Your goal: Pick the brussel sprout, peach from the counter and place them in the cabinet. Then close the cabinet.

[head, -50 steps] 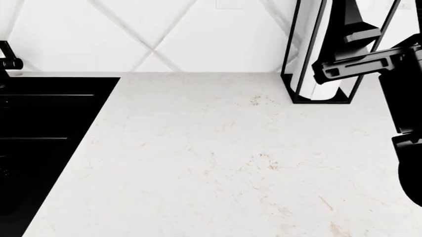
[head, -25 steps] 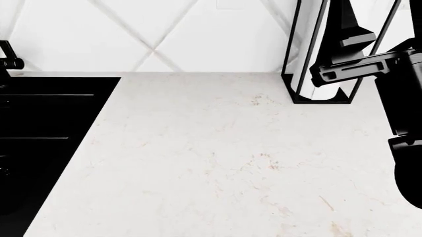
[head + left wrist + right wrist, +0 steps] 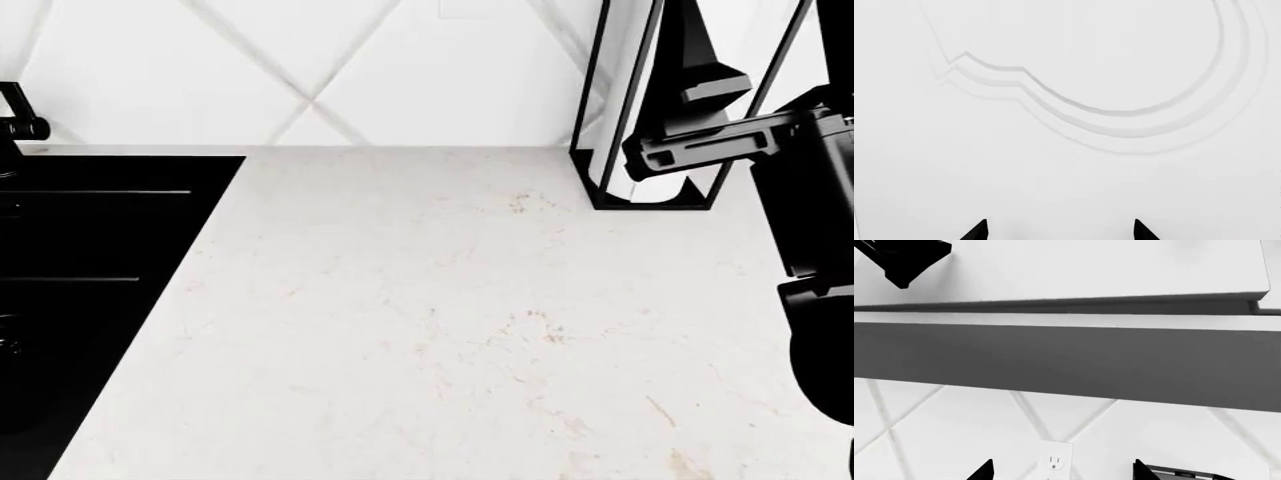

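Neither the brussel sprout nor the peach shows in any view. The white marble counter (image 3: pixel 441 320) lies bare in the head view. My right arm (image 3: pixel 814 200) rises at the right edge of that view, and its hand reaches up out of sight. In the right wrist view my right gripper (image 3: pixel 1062 471) is open and empty. It faces the grey underside of the cabinet (image 3: pixel 1054 355) and the tiled wall. My left gripper (image 3: pixel 1061 231) is open too, with nothing between its tips. It sits close to a white panel (image 3: pixel 1074 165) with curved grooves, which looks like a cabinet door.
A black sink (image 3: pixel 94 270) takes up the left side. A black-framed white stand (image 3: pixel 641 110) is at the back right against the diamond-tiled wall (image 3: pixel 307 70). A wall outlet (image 3: pixel 1053 462) shows below the cabinet. A black arm part (image 3: pixel 907 257) crosses the cabinet front.
In the head view my right arm has shifted slightly left. Nothing on the counter has changed.
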You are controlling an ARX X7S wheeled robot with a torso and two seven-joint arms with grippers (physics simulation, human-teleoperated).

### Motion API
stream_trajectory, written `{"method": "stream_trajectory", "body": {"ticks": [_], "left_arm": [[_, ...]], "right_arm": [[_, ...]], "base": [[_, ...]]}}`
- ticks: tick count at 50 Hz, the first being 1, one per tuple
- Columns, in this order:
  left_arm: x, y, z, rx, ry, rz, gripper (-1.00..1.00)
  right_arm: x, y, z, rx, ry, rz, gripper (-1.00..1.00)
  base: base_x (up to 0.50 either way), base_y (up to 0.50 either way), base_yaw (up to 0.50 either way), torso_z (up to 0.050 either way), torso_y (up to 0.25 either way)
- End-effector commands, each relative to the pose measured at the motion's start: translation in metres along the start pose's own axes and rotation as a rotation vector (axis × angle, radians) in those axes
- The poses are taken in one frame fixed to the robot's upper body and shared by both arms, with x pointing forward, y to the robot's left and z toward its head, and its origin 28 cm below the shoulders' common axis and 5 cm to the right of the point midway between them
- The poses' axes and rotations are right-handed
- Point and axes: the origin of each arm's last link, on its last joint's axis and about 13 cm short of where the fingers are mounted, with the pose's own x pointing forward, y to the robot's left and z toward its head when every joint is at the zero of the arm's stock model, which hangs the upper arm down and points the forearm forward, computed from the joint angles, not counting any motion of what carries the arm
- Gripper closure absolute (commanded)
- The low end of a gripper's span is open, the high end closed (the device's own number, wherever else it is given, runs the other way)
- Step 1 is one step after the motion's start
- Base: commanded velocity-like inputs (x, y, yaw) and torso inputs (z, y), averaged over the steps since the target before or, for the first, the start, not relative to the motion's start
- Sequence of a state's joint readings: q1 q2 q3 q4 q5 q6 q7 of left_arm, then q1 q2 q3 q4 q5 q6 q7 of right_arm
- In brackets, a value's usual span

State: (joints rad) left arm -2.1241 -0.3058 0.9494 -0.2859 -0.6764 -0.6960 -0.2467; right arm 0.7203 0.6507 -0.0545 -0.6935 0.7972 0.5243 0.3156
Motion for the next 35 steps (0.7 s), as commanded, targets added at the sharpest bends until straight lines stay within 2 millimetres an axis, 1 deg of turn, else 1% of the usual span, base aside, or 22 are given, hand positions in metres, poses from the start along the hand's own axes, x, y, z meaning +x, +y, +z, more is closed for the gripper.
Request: {"method": "stream_trajectory", "body": {"ticks": [1,9,21,27,35], "left_arm": [[0.005,-0.035,-0.034,-0.097,0.18,-0.227,-1.0],[0.011,-0.036,-0.037,-0.087,0.214,-0.226,-1.0],[0.011,-0.038,-0.036,-0.081,0.215,-0.236,-1.0],[0.006,-0.033,-0.036,-0.127,0.192,-0.194,-1.0],[-0.015,-0.018,-0.032,-0.248,0.116,-0.088,-1.0]], "right_arm": [[0.0,0.0,0.0,0.001,-0.002,-0.001,-1.0],[-0.001,0.001,-0.001,0.004,-0.001,0.0,-1.0],[0.0,0.0,-0.001,0.006,0.0,-0.002,-1.0],[-0.001,-0.001,0.0,0.005,-0.001,-0.006,-1.0],[-0.001,-0.005,0.005,0.0,-0.011,-0.019,-1.0]], "base": [[0.0,0.0,0.0,0.0,-0.011],[0.0,0.0,0.0,0.0,-0.005],[0.0,0.0,0.0,0.0,-0.011],[0.0,0.0,0.0,0.0,-0.009],[0.0,0.0,0.0,0.0,-0.005]]}}
